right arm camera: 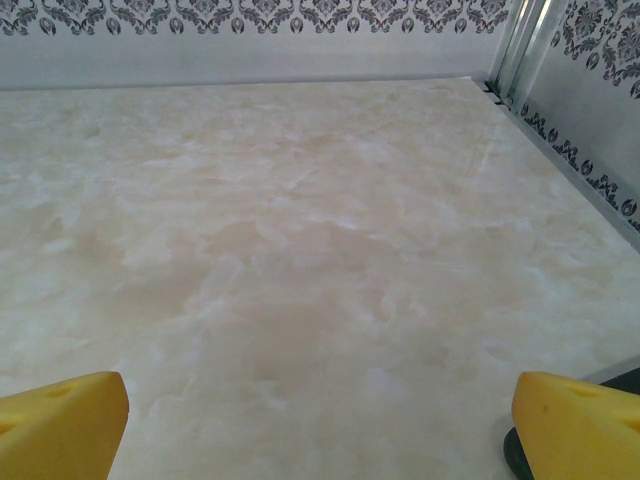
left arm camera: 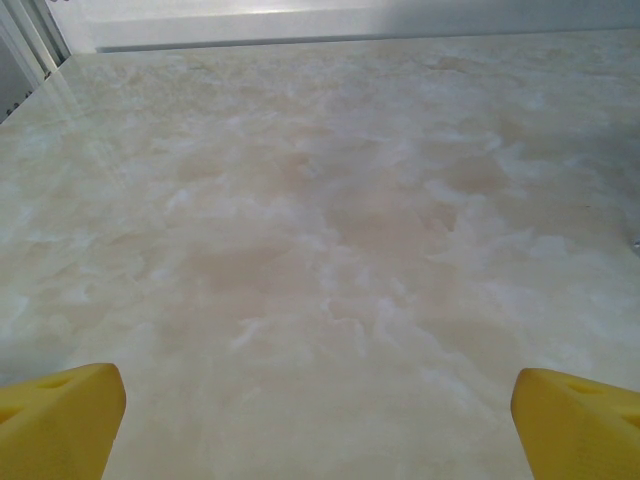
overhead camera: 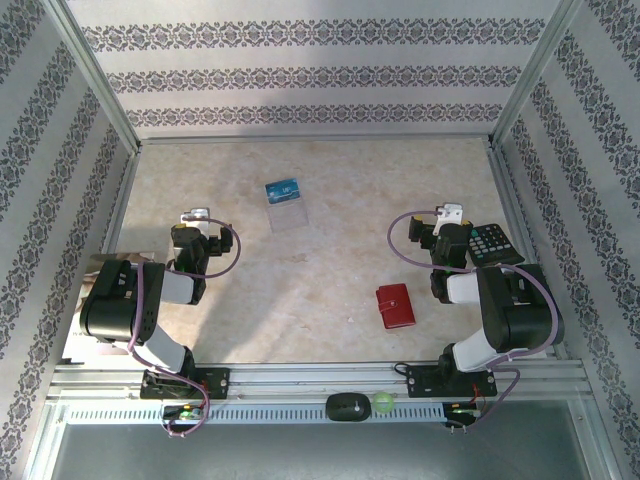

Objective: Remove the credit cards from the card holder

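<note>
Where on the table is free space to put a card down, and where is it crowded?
Bare: the middle, between the left gripper, the red wallet and the cards; also the far strip behind the cards. Crowded: the right side, where the right gripper sits beside the black keypad.

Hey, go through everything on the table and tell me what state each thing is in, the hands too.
card holder: folded shut, flat on the table, nothing touching it.
blue card: out of the holder, lying flat.
silver-grey card: out, lying flat beside the blue card.
keypad remote: lying keys up.
left hand: open, empty.
right hand: open, empty.
</note>
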Robot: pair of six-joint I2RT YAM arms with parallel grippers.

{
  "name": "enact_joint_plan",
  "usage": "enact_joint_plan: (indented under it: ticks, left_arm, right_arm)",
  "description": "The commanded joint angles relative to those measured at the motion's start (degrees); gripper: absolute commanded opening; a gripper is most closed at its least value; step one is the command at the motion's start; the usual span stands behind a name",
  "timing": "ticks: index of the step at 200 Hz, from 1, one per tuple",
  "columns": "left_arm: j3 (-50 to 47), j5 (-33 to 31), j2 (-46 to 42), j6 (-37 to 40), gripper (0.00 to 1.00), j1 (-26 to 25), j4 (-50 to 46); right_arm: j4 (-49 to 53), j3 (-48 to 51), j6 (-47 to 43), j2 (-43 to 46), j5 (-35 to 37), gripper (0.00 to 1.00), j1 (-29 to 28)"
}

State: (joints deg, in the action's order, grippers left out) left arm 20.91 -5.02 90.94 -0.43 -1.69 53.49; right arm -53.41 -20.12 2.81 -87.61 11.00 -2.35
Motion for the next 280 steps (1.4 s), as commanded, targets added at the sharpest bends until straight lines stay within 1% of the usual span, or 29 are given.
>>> enact_joint_plan:
  ticks: [1, 8, 13, 17, 21, 29, 44, 60, 68, 78, 88, 97, 102, 107, 113, 116, 119, 129, 134, 146, 153, 163, 172, 184, 192, 220, 246, 257, 280]
  left_arm:
    - [1.5, -3.0, -5.2, -0.6, 0.99, 0.4, -4.2]
    - [2.7, -3.7, -8.2, -0.7, 0.99, 0.4, -8.7]
    - [3.7, -4.3, -9.9, -0.9, 0.99, 0.4, -11.6]
    - [4.5, -4.9, -11.0, -1.0, 0.99, 0.3, -13.8]
    - [5.1, -5.4, -12.6, -1.4, 0.99, 0.3, -15.6]
    - [5.8, -6.9, -15.3, -3.9, 0.99, 0.3, -17.9]
    - [7.1, -9.0, -19.7, -9.4, 0.99, 0.3, -20.9]
    - [9.5, -10.0, -22.1, -15.3, 0.99, 0.3, -23.1]
    - [10.5, -11.6, -22.6, -20.1, 0.99, 0.4, -24.1]
    - [12.5, -13.9, -23.8, -29.7, 0.99, 0.8, -29.7]
    - [14.7, -12.2, -25.0, -37.7, 0.99, 2.1, -36.3]
    - [16.2, -9.7, -25.7, -44.4, 0.99, 3.0, -40.9]
    - [16.6, -5.7, -25.7, -45.7, 0.99, 3.7, -40.6]
    - [16.5, -0.9, -25.5, -45.6, 0.99, 4.7, -38.4]
    - [16.1, 3.5, -25.2, -46.0, 0.99, 5.1, -35.2]
    - [15.8, 5.0, -24.9, -46.6, 0.99, 5.1, -33.7]
    - [15.3, 6.2, -24.5, -47.3, 0.99, 5.1, -31.3]
    - [13.8, 10.0, -23.3, -50.0, 0.99, 5.1, -24.8]
    - [13.3, 11.5, -22.6, -51.2, 0.99, 5.1, -21.9]
    - [14.1, 15.6, -20.9, -51.0, 0.99, 5.0, -19.4]
    - [16.0, 17.9, -19.4, -48.8, 0.99, 4.7, -21.1]
    - [20.1, 19.4, -17.3, -46.5, 1.0, 4.0, -28.2]
    - [23.8, 21.9, -14.5, -43.5, 0.92, 3.3, -33.4]
    - [27.7, 23.5, -11.0, -41.7, 0.86, 2.6, -38.5]
    - [29.1, 23.4, -9.1, -41.3, 0.86, 2.2, -40.6]
    - [30.6, 24.6, -3.9, -41.6, 0.86, 1.1, -40.6]
    - [35.0, 23.7, 0.9, -39.8, 0.87, -0.8, -45.1]
    - [36.9, 24.2, 2.7, -38.9, 0.84, -1.3, -46.5]
    - [39.6, 21.3, 4.9, -37.3, 0.82, -2.1, -49.9]
  right_arm:
    - [1.4, -0.7, 1.4, 3.4, 0.3, 0.98, 0.6]
    - [1.7, -0.4, 0.9, 4.0, -0.3, 0.98, 0.7]
    - [-0.5, 0.0, 0.2, 3.6, -0.3, 0.98, 0.3]
    - [-1.9, 0.1, -0.2, 3.5, 0.9, 0.98, -0.4]
    - [-1.1, 0.1, -0.6, 4.0, 3.4, 0.98, -1.4]
    - [3.6, -1.1, -0.9, 6.6, 7.2, 0.98, -2.6]
    - [15.5, -4.8, 0.0, 11.0, 8.5, 0.98, -2.8]
    - [27.6, -10.7, 3.8, 13.0, 16.3, 0.98, -3.2]
    - [33.5, -14.3, 5.7, 12.6, 20.7, 0.98, -3.5]
    - [40.2, -18.3, 10.1, 11.3, 25.8, 0.98, -3.9]
    - [48.8, -22.4, 19.5, 10.6, 27.3, 0.98, -3.4]
    - [60.8, -26.4, 30.1, 10.9, 24.8, 0.98, -2.5]
    - [65.4, -27.6, 34.2, 10.9, 21.5, 0.98, -1.4]
    - [65.2, -27.7, 34.4, 11.0, 14.6, 0.98, 0.1]
    - [61.8, -26.5, 33.2, 10.9, 5.8, 0.97, 1.5]
    - [59.8, -25.7, 33.1, 10.8, 3.1, 0.95, 1.9]
    - [58.2, -25.0, 33.5, 10.9, 0.5, 0.98, 2.3]
    - [55.6, -23.3, 36.2, 11.0, -1.1, 0.98, 2.3]
    - [54.6, -23.0, 36.2, 11.0, -3.1, 0.98, 2.3]
    - [57.4, -25.1, 34.1, 10.4, -6.6, 0.98, 1.9]
    - [59.9, -26.7, 33.1, 10.1, -7.7, 0.98, 1.5]
    - [61.1, -27.6, 31.7, 9.9, -10.7, 0.98, 1.1]
    - [60.8, -27.4, 31.3, 10.2, -12.7, 0.98, 0.6]
    - [59.2, -26.0, 30.8, 10.6, -15.5, 0.98, 0.2]
    - [58.6, -25.7, 30.8, 10.6, -17.2, 0.98, -0.1]
    - [60.7, -27.2, 30.4, 9.3, -20.7, 0.96, -1.8]
    - [59.3, -26.2, 29.8, 10.1, -21.9, 0.96, -4.6]
    - [59.3, -26.0, 29.6, 9.9, -22.0, 0.96, -5.2]
    - [59.0, -26.1, 29.7, 8.5, -23.9, 0.95, -5.5]
